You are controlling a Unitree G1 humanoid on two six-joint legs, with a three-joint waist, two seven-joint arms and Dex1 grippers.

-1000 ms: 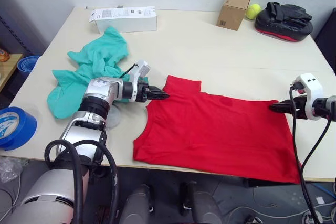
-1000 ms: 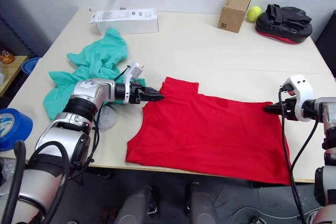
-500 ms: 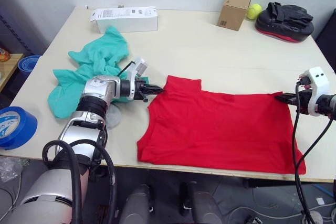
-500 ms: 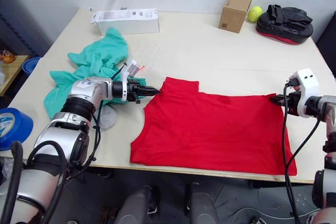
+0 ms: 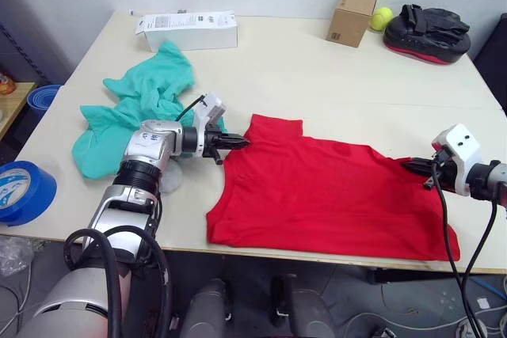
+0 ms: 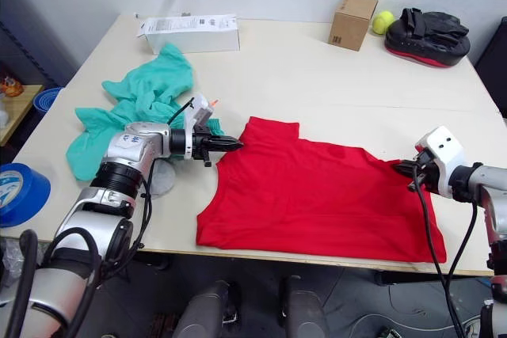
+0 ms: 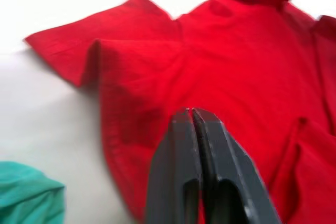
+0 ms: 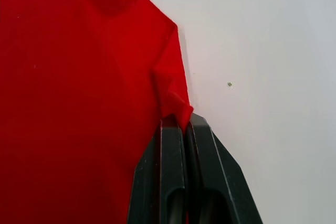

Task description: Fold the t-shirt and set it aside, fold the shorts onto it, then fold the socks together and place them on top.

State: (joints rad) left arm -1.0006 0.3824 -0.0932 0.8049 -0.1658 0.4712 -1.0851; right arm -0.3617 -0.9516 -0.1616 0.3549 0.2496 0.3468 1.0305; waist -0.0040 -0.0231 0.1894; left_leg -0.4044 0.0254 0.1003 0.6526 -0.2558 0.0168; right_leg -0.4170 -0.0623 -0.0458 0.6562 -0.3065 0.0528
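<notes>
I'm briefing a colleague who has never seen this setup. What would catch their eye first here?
The red t-shirt spread over the near half of the table, pinched at one end by the right gripper, shut on its cloth. Next, the crumpled teal shorts lying on the table's left side, beside the left arm.
</notes>
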